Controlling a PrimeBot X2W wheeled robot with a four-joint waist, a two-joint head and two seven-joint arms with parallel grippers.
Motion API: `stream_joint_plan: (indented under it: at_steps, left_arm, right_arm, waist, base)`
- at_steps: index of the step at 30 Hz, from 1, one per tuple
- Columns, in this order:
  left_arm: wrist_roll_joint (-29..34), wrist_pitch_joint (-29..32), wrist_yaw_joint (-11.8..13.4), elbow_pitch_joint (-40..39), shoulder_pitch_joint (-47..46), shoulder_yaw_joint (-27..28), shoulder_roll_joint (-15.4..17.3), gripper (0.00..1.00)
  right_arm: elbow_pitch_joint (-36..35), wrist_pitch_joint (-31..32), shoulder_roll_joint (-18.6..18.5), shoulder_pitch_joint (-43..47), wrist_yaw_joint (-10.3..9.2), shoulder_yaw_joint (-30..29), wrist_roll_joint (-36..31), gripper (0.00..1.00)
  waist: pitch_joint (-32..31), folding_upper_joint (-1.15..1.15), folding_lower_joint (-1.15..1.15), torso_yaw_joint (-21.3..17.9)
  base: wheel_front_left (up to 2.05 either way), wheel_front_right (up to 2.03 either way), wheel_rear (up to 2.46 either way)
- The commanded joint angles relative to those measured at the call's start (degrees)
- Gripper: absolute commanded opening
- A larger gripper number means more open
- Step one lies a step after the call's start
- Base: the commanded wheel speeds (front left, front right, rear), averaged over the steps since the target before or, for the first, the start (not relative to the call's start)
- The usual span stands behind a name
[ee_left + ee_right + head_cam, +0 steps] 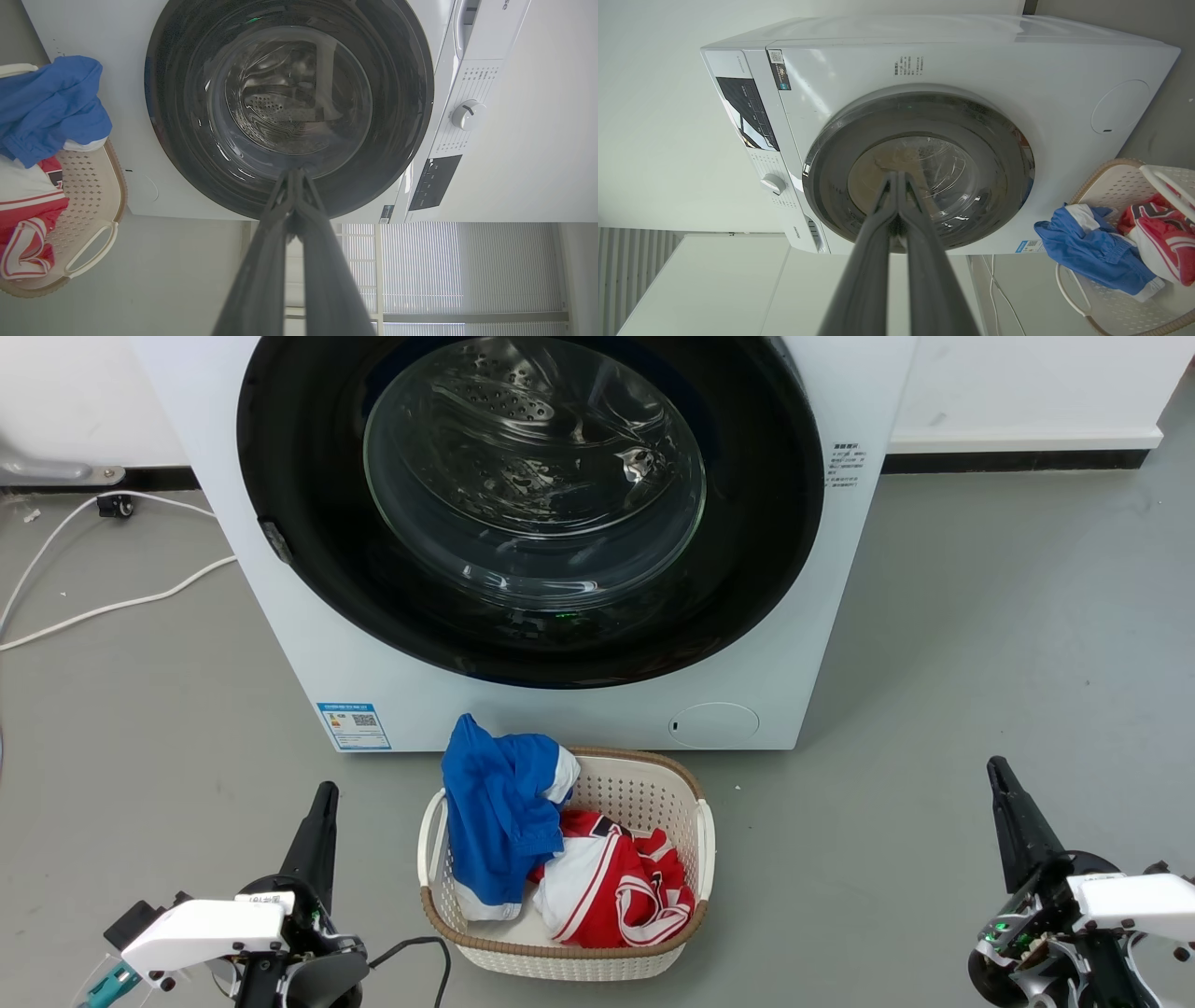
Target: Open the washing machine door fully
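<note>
My left gripper (326, 791) and right gripper (996, 765) are clenched, empty; the black-rimmed round glass door (530, 513) has its top cropped.

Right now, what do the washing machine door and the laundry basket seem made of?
Washing machine door: glossy black rim, probably plastic, mirror-like sheen; its bulging clear centre looks like glass, see-through with sharp reflections. Laundry basket: matte cream plastic, judging by moulded perforated walls; brown rim looks woven, possibly imitation.
</note>
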Motion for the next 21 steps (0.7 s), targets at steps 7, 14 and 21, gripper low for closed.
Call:
stream_joint_plan:
  at_steps: [7,14,21]
  left_arm:
    - [0.1,0.3,-0.2,0.0,-0.5,0.2,-0.1,0.00]
    - [0.2,0.3,-0.2,0.1,-0.5,0.3,-0.1,0.00]
    - [0.2,0.4,-0.2,0.1,-0.5,0.3,-0.1,0.00]
  right_arm:
    - [0.1,0.1,0.2,-0.5,0.17,-0.1,-0.3,0.00]
    - [0.1,0.2,0.3,-0.6,0.17,-0.2,-0.3,0.00]
    - [0.1,0.3,0.3,-0.6,0.17,-0.2,-0.4,0.00]
  waist:
    - [0.0,0.00,0.00,0.0]
    - [0.0,0.00,0.00,0.0]
    - [0.0,0.00,0.00,0.0]
  base:
    - [0.00,0.00,0.00]
    - [0.00,0.00,0.00]
    - [0.00,0.00,0.00]
